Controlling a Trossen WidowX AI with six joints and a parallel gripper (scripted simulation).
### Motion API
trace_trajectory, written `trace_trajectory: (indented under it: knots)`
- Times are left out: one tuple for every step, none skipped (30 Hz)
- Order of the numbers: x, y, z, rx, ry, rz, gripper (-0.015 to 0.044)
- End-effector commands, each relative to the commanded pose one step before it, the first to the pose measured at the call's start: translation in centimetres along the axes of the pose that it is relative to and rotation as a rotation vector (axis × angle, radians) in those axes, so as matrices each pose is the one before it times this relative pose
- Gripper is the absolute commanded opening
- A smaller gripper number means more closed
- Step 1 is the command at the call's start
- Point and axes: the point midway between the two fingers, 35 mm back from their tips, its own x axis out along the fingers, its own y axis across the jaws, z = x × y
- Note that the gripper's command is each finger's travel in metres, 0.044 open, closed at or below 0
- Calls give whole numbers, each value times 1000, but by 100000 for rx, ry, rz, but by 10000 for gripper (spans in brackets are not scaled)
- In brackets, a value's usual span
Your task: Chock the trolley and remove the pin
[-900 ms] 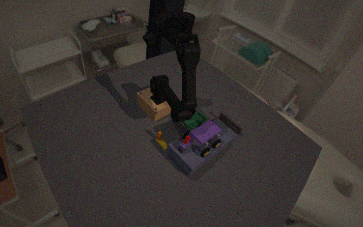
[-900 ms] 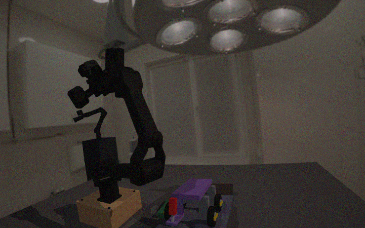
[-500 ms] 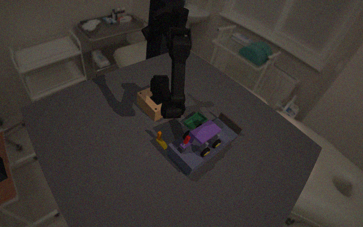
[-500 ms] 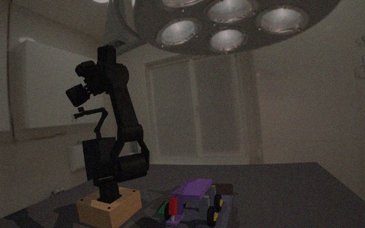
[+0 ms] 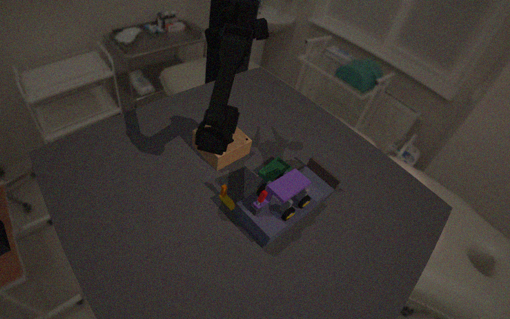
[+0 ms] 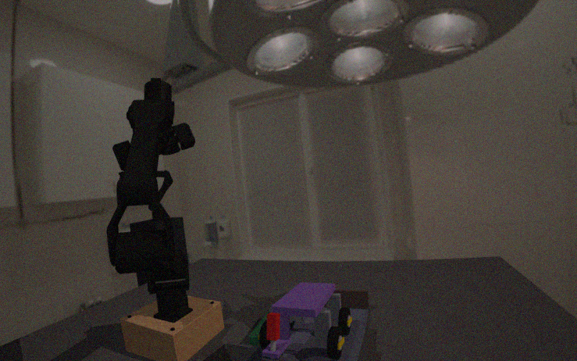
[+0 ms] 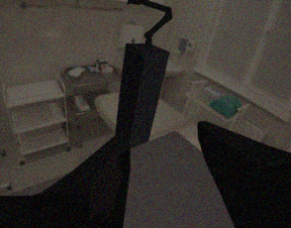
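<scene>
The trolley (image 5: 289,184) (image 6: 304,299), with a purple deck and black wheels with yellow hubs, stands on the grey-blue ramp (image 5: 273,231) (image 6: 359,329). The red-headed stop pin (image 5: 263,196) (image 6: 272,326) stands upright in a purple bracket at its uphill end. The yellow chock (image 5: 227,201), orange handle up, is beyond the uphill end, apart from the wheels; I cannot see it in the exterior view. The green tray (image 5: 275,172) (image 6: 257,332) lies beside the ramp behind the trolley. My gripper (image 7: 162,134) is open and empty, raised above the table; its fingertips are hard to see in the top and exterior views.
The arm stands on a wooden block (image 5: 234,153) (image 6: 201,325) to one side of the ramp. A brown board (image 5: 323,172) (image 6: 353,298) closes the ramp's downhill end. A dark column (image 7: 140,94) stands beyond the table's far corner, with shelves and carts around.
</scene>
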Motion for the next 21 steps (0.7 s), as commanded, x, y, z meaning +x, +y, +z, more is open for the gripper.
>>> trace_trajectory:
  knots:
    - [1303,-1220,-1283,7669,8425,-8096,190]
    - [286,-332,-219,1909,1743,-2090,190]
    - [284,-339,-216,1934,1714,-2103,190]
    - [282,-347,-214,1959,1686,-2115,190]
    - [280,-355,-211,1984,1657,-2127,190]
    - [278,-362,-208,2008,1628,-2138,190]
    - [276,-370,-205,2033,1600,-2149,190]
    - [274,-377,-201,2057,1571,-2159,190]
    - [272,-384,-198,2082,1542,-2168,190]
    - [271,-392,-194,2106,1513,-2176,190]
    - [269,-399,-191,2131,1484,-2184,190]
    - [267,-406,-187,2155,1456,-2191,190]
    - [265,-413,-183,2179,1427,-2197,190]
    - [264,-419,-179,2203,1398,-2203,190]
    - [262,-426,-175,2227,1370,-2208,190]
    - [260,-433,-170,2251,1341,-2213,190]
    - [259,-439,-166,2274,1313,-2217,190]
    - [257,-445,-162,2298,1285,-2220,190]
    - [256,-452,-157,2322,1256,-2222,190]
    - [254,-458,-152,2345,1229,-2224,190]
    - [253,-464,-147,2368,1201,-2226,190]
